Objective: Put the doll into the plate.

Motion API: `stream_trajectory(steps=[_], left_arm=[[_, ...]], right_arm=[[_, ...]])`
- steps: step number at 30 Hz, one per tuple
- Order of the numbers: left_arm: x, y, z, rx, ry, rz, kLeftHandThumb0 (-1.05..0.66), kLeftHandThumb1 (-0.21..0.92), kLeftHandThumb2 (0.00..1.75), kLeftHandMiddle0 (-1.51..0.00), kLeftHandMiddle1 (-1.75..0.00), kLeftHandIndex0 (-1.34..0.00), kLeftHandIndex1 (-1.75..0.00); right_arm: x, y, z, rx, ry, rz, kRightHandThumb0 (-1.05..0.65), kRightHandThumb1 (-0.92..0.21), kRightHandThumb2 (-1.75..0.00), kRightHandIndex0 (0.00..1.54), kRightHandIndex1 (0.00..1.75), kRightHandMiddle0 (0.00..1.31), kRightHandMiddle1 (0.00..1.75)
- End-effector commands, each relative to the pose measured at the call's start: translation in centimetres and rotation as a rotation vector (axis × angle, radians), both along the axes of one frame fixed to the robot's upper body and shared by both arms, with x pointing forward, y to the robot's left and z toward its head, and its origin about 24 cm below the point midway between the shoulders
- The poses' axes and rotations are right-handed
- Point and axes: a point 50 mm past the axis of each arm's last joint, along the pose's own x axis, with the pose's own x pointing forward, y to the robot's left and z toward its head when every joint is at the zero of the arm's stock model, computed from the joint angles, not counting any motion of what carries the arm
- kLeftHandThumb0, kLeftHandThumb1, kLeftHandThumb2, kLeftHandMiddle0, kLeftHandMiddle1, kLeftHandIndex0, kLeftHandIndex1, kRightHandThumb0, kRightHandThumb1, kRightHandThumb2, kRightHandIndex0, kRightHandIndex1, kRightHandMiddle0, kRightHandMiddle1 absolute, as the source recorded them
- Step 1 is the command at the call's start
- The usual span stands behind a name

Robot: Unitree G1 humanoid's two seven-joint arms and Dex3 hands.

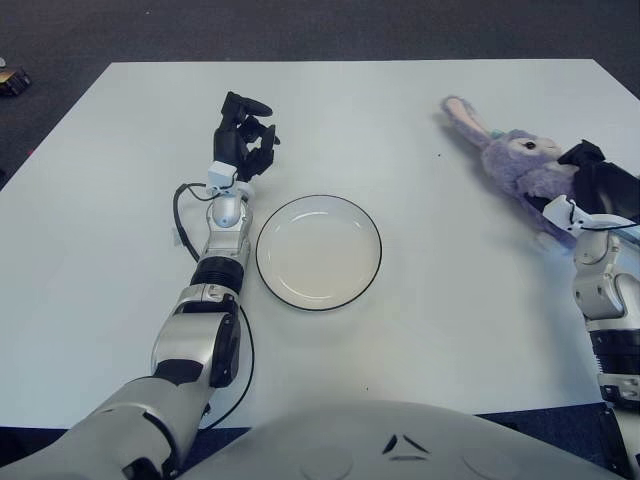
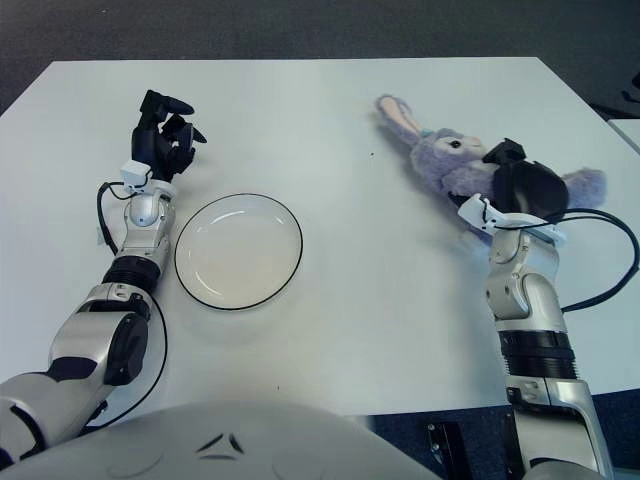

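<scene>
Nearest to the robot, the plate [image 1: 318, 252] is lying flat on the white desk [image 1: 420, 340], a little left of centre, with nothing in it. At about nine o'clock from the plate, just beside its rim, the left forearm is stretching away up the desk, and the left robot hand [image 1: 243, 135] is showing beyond it at roughly eleven o'clock of the plate, fingers loosely curled and holding nothing.

Over on the right, the right robot hand [image 2: 520, 188] is closing around the middle of the doll [image 2: 450, 160], a purple plush rabbit. The black fingers are wrapping over the body's middle, so I judge it gripped, though how firmly I cannot tell. The doll's long axis is running from the hand toward about ten o'clock, with the head and ears [image 2: 398, 113] pointing up and left and away from the palm.

What matters for the coming move: the plate is lying at about eight o'clock from the doll, well apart from it, so the right arm looks to be the one to sweep the doll left and toward the robot, ears leading. The left robot hand is nearer the plate but nowhere near the doll.
</scene>
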Motion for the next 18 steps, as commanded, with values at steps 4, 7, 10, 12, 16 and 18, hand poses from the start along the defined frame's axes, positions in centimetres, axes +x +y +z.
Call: stream_trajectory(steps=[4,7,10,12,16,18], left_arm=[[0.0,0.1,0.1,0.022,-0.008,-0.006,-0.35,0.92,0.38,-0.66,-1.74,-0.34,-1.6],[0.0,0.1,0.1,0.029,-0.006,-0.01,-0.35,0.92,0.38,-0.66,-1.74,-0.34,-1.6],[0.0,0.1,0.1,0.033,-0.004,-0.014,-0.35,0.92,0.38,-0.65,-1.74,-0.34,-1.6],[0.0,0.1,0.1,0.035,-0.003,-0.016,-0.35,0.92,0.38,-0.65,-1.74,-0.34,-1.6],[0.1,0.0,0.1,0.038,-0.001,-0.023,-0.35,0.92,0.38,-0.65,-1.73,-0.35,-1.6],[0.1,0.0,0.1,0.039,-0.001,-0.027,-0.35,0.92,0.38,-0.65,-1.73,-0.35,-1.6]], right_arm=[[1.1,2.1,0.4,0.011,0.015,0.116,-0.4,-0.63,-0.91,0.74,1.75,0.38,1.75],[1.4,2.9,0.8,0.019,0.015,0.184,-0.39,-0.65,-0.88,0.71,1.75,0.37,1.75],[1.7,3.5,0.9,0.027,0.011,0.212,-0.39,-0.65,-0.87,0.69,1.75,0.37,1.75],[1.9,3.9,1.0,0.031,0.009,0.225,-0.39,-0.66,-0.86,0.68,1.75,0.36,1.75],[2.5,5.3,1.2,0.034,0.005,0.258,-0.39,-0.67,-0.85,0.67,1.75,0.36,1.75],[2.8,5.8,1.3,0.033,0.006,0.273,-0.39,-0.68,-0.84,0.67,1.75,0.35,1.75]])
